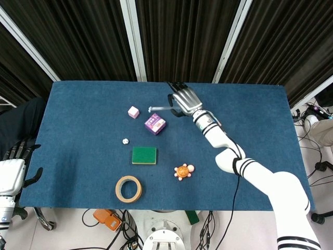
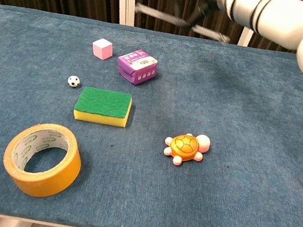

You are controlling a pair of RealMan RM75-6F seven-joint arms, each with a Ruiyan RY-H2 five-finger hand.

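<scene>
Clear plastic straw (image 1: 162, 109) hangs pinched in the right hand (image 1: 183, 100) fingers, above the purple box (image 1: 155, 123).

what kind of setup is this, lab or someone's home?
Likely a robot test lab: a table under dark blue cloth, black ribbed curtain panels behind it, cables and gear on the floor, and small mixed props such as an orange toy turtle.

Blue cloth-covered table (image 2: 258, 165) carries pink cube (image 2: 102, 47), purple printed carton (image 2: 138, 67) beside it, tiny black-white ball (image 2: 73, 81), green-yellow sponge (image 2: 103, 106), orange toy turtle (image 2: 186, 147), yellow tape roll (image 2: 43, 158) near front edge.
</scene>
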